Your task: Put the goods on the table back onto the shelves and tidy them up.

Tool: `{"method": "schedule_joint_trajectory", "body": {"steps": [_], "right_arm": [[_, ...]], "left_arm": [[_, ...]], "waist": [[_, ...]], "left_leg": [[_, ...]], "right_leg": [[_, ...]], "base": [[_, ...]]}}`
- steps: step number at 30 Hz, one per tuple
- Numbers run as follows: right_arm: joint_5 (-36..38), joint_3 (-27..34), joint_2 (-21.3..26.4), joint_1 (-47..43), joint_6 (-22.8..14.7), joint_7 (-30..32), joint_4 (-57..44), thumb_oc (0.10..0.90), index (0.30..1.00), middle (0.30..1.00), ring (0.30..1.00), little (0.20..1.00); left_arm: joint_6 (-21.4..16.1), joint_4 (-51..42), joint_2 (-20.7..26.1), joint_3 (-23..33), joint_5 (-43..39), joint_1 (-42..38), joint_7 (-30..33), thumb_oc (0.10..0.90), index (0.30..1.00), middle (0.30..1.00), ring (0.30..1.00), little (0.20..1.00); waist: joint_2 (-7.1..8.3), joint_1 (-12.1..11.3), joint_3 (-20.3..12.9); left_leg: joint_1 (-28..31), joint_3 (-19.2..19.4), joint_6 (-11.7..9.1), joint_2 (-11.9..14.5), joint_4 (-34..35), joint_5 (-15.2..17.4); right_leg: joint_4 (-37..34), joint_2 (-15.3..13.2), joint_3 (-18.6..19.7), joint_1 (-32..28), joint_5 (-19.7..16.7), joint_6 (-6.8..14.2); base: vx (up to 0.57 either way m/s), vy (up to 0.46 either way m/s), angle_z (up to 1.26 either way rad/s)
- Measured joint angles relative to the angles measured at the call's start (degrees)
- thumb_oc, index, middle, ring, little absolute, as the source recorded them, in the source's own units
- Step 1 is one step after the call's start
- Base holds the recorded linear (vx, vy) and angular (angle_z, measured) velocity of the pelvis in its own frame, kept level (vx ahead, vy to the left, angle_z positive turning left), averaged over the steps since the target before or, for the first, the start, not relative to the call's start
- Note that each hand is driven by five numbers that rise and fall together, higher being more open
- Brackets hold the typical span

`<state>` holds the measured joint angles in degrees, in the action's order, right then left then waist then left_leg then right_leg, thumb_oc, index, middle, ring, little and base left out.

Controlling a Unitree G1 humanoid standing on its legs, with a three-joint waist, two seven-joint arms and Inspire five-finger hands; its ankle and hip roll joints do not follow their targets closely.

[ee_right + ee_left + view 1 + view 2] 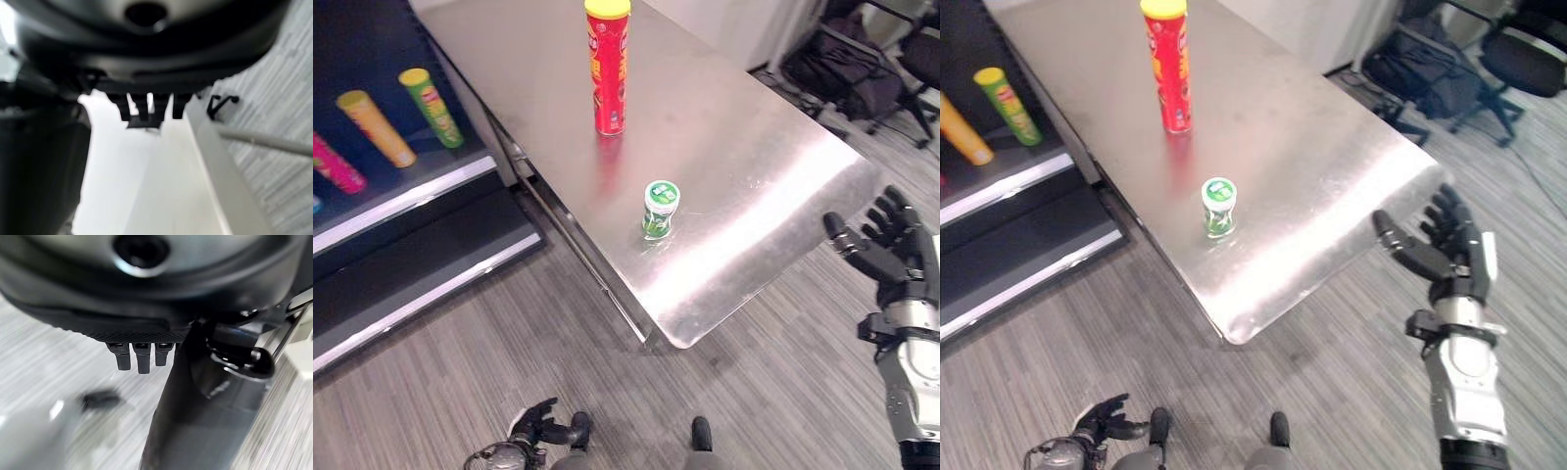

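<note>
A tall red chip can (607,69) with a yellow lid stands upright at the far middle of the steel table (754,176). A small green-and-white jar (660,209) stands nearer the table's front edge. My right hand (1449,250) hovers off the table's near right corner, open with its fingers spread, well to the right of the jar. My left hand (540,423) hangs low over the floor in front of the table, fingers relaxed and holding nothing. On the dark shelf (406,191) at the left stand an orange can (374,127), a green can (431,106) and a pink can (335,163).
A lower shelf board (421,284) juts out near the floor at the left. Black office chairs and bags (862,69) crowd the back right. Grey plank floor (773,392) lies between me and the table.
</note>
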<state>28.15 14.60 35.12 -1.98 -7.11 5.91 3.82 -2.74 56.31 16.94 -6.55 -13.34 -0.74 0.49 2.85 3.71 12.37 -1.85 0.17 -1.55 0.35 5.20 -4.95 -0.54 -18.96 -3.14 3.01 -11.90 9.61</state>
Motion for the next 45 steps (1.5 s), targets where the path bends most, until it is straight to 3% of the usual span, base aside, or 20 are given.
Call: {"method": "schedule_joint_trajectory", "body": {"steps": [1,2,5,6,13,17,23,30,32,39,45], "right_arm": [[-0.01,-0.05,0.51,0.12,-0.02,-0.02,0.09,0.800,0.900,0.900,0.900,0.900],[-0.02,-0.36,0.83,-1.73,0.01,-0.18,0.36,0.800,0.900,0.900,0.900,0.900],[-0.25,-0.34,3.06,-2.47,-1.15,-0.43,0.30,0.800,0.900,0.900,0.900,0.900],[-0.73,-0.43,4.75,-2.91,-1.11,-0.58,0.23,0.800,0.900,0.900,0.900,0.900],[-1.45,-0.64,7.04,-2.76,-0.38,-1.91,0.43,0.800,0.900,0.900,0.900,0.900],[-4.75,-2.58,11.33,-0.10,0.75,-6.75,-1.22,0.800,0.900,0.900,0.900,0.900],[-11.07,-8.73,11.62,3.92,2.86,-13.39,-2.64,0.800,0.900,0.900,0.900,0.900],[-16.55,-14.42,11.41,-2.82,2.62,-12.18,3.98,0.800,0.900,0.900,0.900,0.900],[-17.68,-14.96,11.41,-3.13,2.72,-11.58,4.93,0.800,0.900,0.900,0.900,0.900],[-20.51,-18.88,10.97,-5.91,2.84,-8.65,7.60,0.800,0.900,0.900,0.900,0.900],[-22.76,-23.36,11.29,-11.86,3.29,-6.90,13.46,0.800,0.900,0.900,0.900,0.900]], "left_arm": [[-1.00,-0.29,2.24,1.10,-0.03,-0.10,0.33,0.800,0.900,0.900,0.900,0.900],[-1.14,0.44,3.67,4.36,0.00,0.15,0.46,0.800,0.900,0.900,0.900,0.900],[-0.40,1.12,4.90,4.57,0.05,1.44,0.70,0.800,0.900,0.900,0.900,0.900],[-0.38,0.83,4.21,4.55,0.05,2.90,0.73,0.800,0.900,0.900,0.900,0.900],[0.46,0.95,-2.34,3.56,0.02,6.11,-0.05,0.800,0.900,0.900,0.900,0.900],[0.45,0.94,-3.23,3.27,0.07,6.75,-0.14,0.800,0.900,0.900,0.900,0.900],[0.39,2.51,-3.29,4.59,2.32,7.11,-0.17,0.800,0.900,0.900,0.900,0.900],[0.33,5.26,-3.29,4.56,2.43,7.29,0.24,0.800,0.900,0.900,0.900,0.900],[0.33,5.62,-3.36,4.52,2.44,7.20,0.25,0.800,0.900,0.900,0.900,0.900],[0.40,5.65,-3.37,4.55,2.35,8.04,0.95,0.800,0.900,0.900,0.900,0.900],[0.40,5.64,-3.42,4.53,2.13,8.43,1.51,0.800,0.900,0.900,0.900,0.900]], "waist": [[-0.61,-0.31,-0.38],[-0.30,-2.68,-0.42],[0.04,-2.77,-0.95],[0.25,-3.32,-1.08],[-0.26,-2.71,-1.23],[-0.28,-2.18,-1.30],[-0.68,-1.35,-1.54],[-1.53,-1.62,-3.08],[-1.65,-2.82,-3.63],[-1.17,-3.30,-4.15],[-0.87,-6.10,-4.15]], "left_leg": [[0.31,-0.51,1.49,-0.70,0.01,0.81],[1.64,1.18,2.99,-0.74,0.01,1.35],[2.01,0.30,3.10,-2.53,0.01,1.41],[2.22,0.39,3.10,-3.72,0.02,1.43],[3.29,-0.82,2.19,-2.79,0.13,1.52],[2.99,-1.19,1.63,-1.81,0.38,1.63],[3.50,-1.57,1.55,-1.67,0.06,1.08],[3.76,-2.33,1.18,-1.65,0.37,1.40],[3.70,-2.42,1.54,-1.64,0.39,1.64],[4.31,-3.76,1.38,-1.70,0.36,1.12],[4.37,-4.93,0.96,-1.69,0.38,1.23]], "right_leg": [[0.45,2.01,1.88,-0.23,3.71,2.43],[0.10,5.99,0.71,-0.20,6.55,3.26],[-3.74,11.28,2.47,-2.29,7.63,1.57],[-5.28,11.80,2.08,-2.93,7.46,-1.67],[-5.24,12.73,1.97,-4.89,8.05,-2.66],[-5.18,13.55,1.78,-5.18,8.10,-3.20],[-4.86,13.66,1.56,-5.31,8.08,-3.36],[-4.87,13.67,0.70,-6.34,8.10,-3.37],[-4.87,13.64,0.49,-6.34,8.16,-3.40],[-4.88,13.69,-0.82,-7.55,8.42,-4.16],[-4.87,13.74,-1.89,-8.15,8.70,-4.28]], "base": [[0.03,0.351,-0.26],[0.05,0.242,-0.29],[0.04,0.060,0.04],[0.06,0.009,0.24],[0.05,-0.033,0.09],[0.01,-0.007,0.02],[0.00,-0.001,0.01],[0.00,0.011,0.06],[0.01,0.000,0.02],[0.02,-0.008,0.10],[0.00,-0.012,0.11]]}}
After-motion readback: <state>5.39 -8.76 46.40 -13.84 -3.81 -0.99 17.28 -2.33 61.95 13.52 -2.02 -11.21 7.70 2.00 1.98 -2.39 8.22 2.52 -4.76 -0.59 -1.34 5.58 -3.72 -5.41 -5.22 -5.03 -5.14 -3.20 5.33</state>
